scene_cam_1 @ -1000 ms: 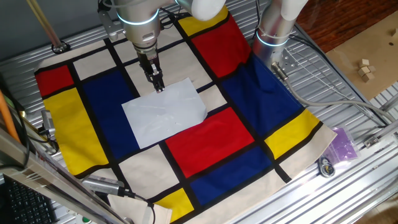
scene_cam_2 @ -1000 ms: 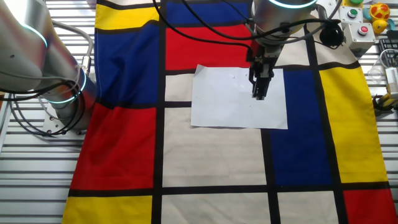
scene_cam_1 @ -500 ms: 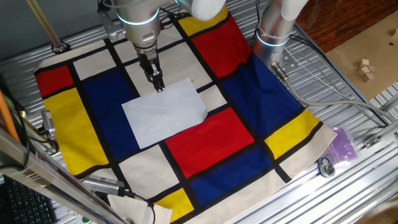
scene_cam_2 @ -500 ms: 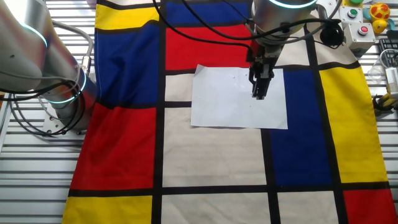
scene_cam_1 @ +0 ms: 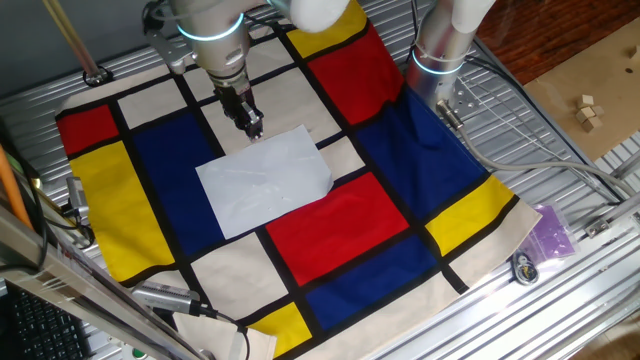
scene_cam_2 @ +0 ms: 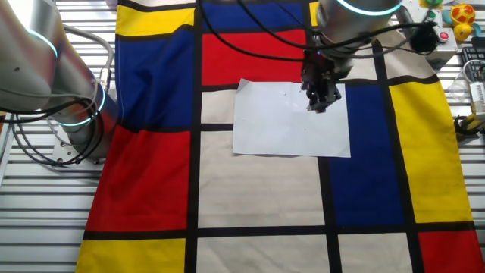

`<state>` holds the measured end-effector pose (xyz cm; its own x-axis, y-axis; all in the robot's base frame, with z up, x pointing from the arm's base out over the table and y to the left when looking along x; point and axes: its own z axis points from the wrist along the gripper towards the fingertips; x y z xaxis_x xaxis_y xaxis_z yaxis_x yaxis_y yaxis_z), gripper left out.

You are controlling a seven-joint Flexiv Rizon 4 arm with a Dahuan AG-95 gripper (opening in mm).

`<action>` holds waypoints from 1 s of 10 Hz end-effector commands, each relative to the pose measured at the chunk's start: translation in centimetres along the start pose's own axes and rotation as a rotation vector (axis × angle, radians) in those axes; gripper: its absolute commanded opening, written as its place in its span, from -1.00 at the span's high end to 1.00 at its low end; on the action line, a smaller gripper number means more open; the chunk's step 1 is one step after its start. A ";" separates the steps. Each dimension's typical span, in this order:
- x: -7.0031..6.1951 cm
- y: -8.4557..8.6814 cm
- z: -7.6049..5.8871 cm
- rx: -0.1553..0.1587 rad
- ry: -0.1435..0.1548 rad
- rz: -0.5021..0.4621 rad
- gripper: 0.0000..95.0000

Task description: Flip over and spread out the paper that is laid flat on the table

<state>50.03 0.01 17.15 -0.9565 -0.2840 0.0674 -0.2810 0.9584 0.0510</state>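
The paper point(scene_cam_1: 265, 179) is found lying flat on the cloth point(scene_cam_1: 150, 180) at mid-table. The gripper point(scene_cam_1: 252, 128) is positioned just above the paper's far edge; whether it is clenched cannot be told. The sheet's long axis is judged to run crosswise to the gripper's approach.

The paper point(scene_cam_1: 265, 180) lies flat in front of me, a plain white rectangular sheet, faintly crinkled, resting near the middle of the counter point(scene_cam_1: 560, 300). It spans a cream block and overlaps the black lines and the blue block beside it. One corner looks slightly lifted, though I can't be sure from here. The counter is ribbed silver metal under a cloth of red, blue, yellow and cream rectangles.
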 end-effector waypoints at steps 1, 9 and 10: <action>0.0 0.0 0.0 -0.012 0.023 -0.089 1.00; 1.4 4.6 0.8 -0.043 0.059 -0.123 1.00; 2.6 6.1 1.3 -0.049 0.067 -0.139 1.00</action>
<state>45.88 5.24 16.28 -0.9011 -0.4161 0.1217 -0.4039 0.9078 0.1133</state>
